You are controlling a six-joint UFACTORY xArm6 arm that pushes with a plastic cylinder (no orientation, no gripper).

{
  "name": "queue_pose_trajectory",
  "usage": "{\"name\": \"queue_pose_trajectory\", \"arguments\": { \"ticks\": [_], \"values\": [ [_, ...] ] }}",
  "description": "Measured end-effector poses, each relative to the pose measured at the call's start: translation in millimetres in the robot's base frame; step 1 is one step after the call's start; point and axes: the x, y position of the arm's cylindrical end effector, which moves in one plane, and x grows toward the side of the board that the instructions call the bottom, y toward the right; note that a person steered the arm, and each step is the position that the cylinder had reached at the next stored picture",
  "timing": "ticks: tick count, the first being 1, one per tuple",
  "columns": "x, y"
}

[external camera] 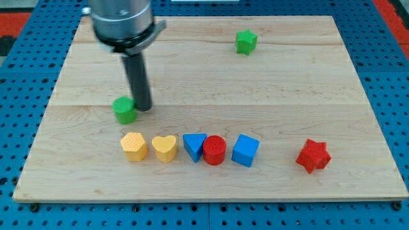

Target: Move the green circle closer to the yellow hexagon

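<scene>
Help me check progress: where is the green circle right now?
The green circle sits left of the board's centre, just above the yellow hexagon, with my tip touching its right side.

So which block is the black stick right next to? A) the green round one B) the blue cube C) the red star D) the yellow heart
A: my tip sits right beside the green circle block, on its right in the view, just above the yellow hexagon block; the other blocks named lie apart from it.
</scene>
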Motion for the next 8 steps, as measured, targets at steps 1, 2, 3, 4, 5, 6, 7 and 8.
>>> {"name": "queue_pose_trajectory", "arguments": {
  "ticks": [1, 2, 3, 4, 5, 6, 7, 8],
  "values": [
    [-5.8, -36.6],
    [-14.4, -79.5],
    [11.6, -105.5],
    [29.3, -83.0],
    [0.4, -83.0],
    [-16.1, -82.9],
    [-18.2, -83.1],
    [-18.3, -83.1]
  ]
}}
